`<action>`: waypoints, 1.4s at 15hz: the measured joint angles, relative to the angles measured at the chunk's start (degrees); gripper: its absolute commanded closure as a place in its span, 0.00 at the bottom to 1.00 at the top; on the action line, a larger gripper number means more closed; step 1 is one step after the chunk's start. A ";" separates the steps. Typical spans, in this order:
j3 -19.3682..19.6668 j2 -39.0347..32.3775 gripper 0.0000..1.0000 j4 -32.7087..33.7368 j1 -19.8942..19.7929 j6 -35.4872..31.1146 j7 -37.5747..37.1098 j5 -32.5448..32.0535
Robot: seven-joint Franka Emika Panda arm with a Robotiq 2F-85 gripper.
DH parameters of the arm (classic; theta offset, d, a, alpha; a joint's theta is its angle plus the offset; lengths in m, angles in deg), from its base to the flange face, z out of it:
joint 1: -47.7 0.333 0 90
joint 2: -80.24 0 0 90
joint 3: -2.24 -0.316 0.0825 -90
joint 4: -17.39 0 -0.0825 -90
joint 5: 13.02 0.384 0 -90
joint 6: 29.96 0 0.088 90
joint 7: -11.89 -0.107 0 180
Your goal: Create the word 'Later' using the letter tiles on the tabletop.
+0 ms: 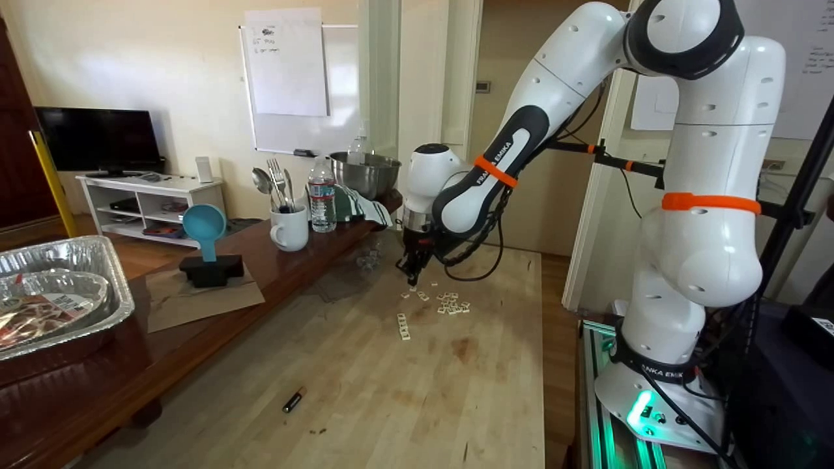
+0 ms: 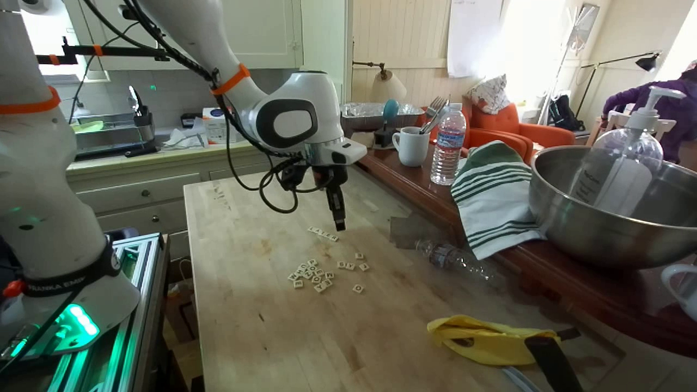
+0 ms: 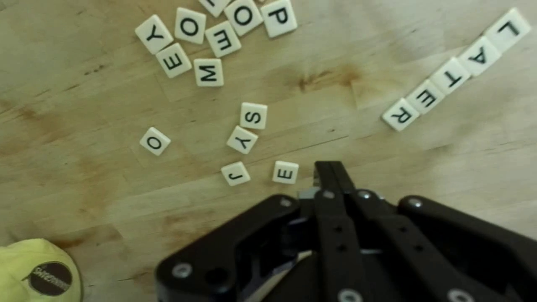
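On the desk (image 1: 456, 404), five letter tiles (image 3: 450, 76) are lined up to read LATER. Above it, the hand (image 3: 329, 164) is closed tight. Cutlery (image 1: 262, 181) is stood in a white mug (image 1: 292, 231), a pump bottle (image 2: 615, 182) in a steel bowl (image 2: 604, 234), and a smaller pan (image 1: 101, 296) in a foil tray (image 1: 116, 277).

Daylight is strongest in an exterior view, where what is probably a window (image 2: 523, 49) burns out to white. In an exterior view a pale glare washes the wall (image 1: 182, 71), and the arm's base (image 1: 641, 408) glows harsh green. The tabletop (image 2: 283, 343) takes soft light, dimming along its edge by the dark counter (image 1: 287, 268). The wrist view shows the letter tiles (image 3: 254, 115) crisply, the gripper (image 3: 329, 165) nearly black.
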 measured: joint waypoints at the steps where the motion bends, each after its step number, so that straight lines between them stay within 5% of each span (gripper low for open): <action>1: -1.29 0.83 0.84 -0.48 -0.09 0.74 1.79 0.75; 2: -2.52 1.48 0.67 -0.84 -0.13 1.57 3.85 1.72; 11: -8.90 3.00 0.00 -2.07 -0.31 4.16 24.43 8.45; 21: -10.57 3.00 0.00 -2.87 -0.31 4.47 38.13 14.54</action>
